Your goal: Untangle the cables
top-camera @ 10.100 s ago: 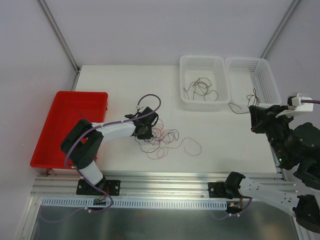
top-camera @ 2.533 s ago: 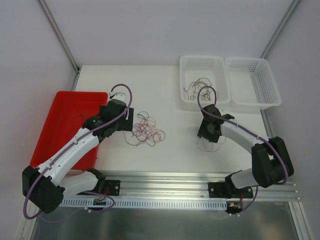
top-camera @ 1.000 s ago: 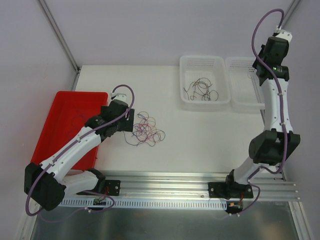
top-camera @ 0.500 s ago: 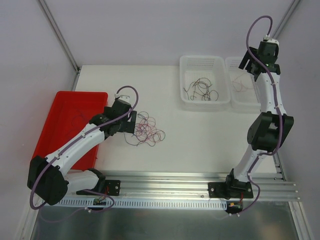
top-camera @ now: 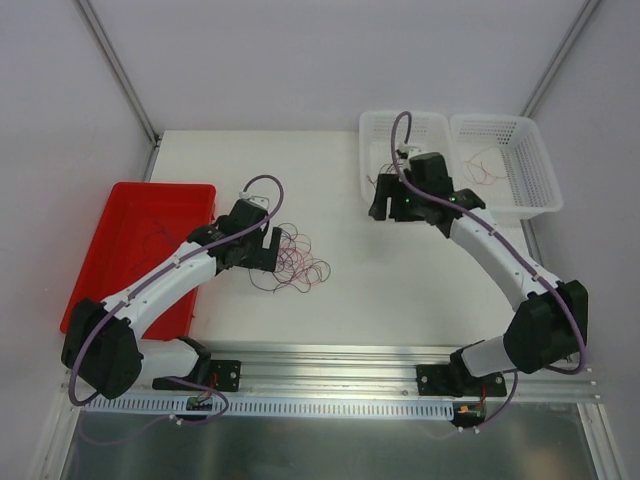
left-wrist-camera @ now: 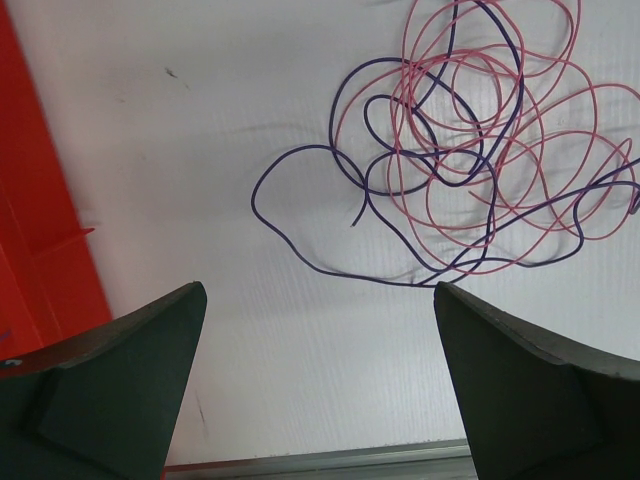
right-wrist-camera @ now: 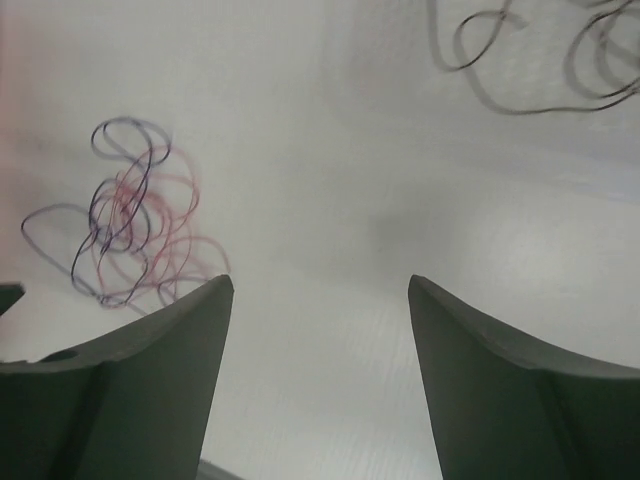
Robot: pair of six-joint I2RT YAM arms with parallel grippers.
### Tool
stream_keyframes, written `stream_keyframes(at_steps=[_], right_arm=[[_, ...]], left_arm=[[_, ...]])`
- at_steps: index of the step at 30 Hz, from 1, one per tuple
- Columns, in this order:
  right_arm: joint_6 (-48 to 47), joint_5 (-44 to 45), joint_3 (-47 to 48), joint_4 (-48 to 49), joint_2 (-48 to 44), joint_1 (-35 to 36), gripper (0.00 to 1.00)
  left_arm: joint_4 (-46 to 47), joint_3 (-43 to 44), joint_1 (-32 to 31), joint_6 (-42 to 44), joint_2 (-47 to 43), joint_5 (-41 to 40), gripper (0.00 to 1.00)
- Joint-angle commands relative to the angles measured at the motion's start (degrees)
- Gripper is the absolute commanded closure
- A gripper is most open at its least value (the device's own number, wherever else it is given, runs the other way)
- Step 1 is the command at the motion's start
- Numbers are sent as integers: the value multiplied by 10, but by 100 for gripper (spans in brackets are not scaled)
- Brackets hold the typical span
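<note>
A tangle of thin purple and pink-red cables (top-camera: 298, 260) lies on the white table left of centre. In the left wrist view the same bunch of cables (left-wrist-camera: 470, 150) curls just beyond my fingertips. My left gripper (top-camera: 272, 250) (left-wrist-camera: 318, 290) stands wide open at the tangle's left edge, holding nothing. My right gripper (top-camera: 388, 212) (right-wrist-camera: 320, 280) hovers open and empty in front of the left basket, facing the tangle (right-wrist-camera: 130, 225). One pink-red cable (top-camera: 485, 166) lies in the right basket. Dark cables (right-wrist-camera: 540, 60) show at the top of the right wrist view.
Two white mesh baskets stand at the back, the left basket (top-camera: 380, 125) partly covered by my right arm, the right basket (top-camera: 535, 170) beside it. A red tray (top-camera: 130, 250) (left-wrist-camera: 40, 230) sits at the table's left edge, under my left arm.
My right arm swung down from above the right basket to above the table in front of the left basket and opened. A pink-red cable now lies in the right basket. My left gripper edged nearer the tangle.
</note>
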Motion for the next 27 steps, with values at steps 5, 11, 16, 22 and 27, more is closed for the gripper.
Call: stream_keyframes(at_steps=[5, 11, 16, 22, 27], right_arm=[[62, -63, -105, 117, 0, 128, 32], [55, -93, -114, 180, 97, 185, 35], [39, -93, -92, 192, 160, 207, 36], [34, -98, -87, 213, 204, 216, 40], [26, -106, -97, 225, 213, 220, 65]], left_arm=[[7, 11, 7, -15, 25, 27, 2], [6, 13, 7, -16, 40, 28, 2], [6, 17, 7, -13, 49, 16, 2], [7, 18, 7, -11, 49, 12, 2], [6, 19, 7, -10, 52, 13, 2]])
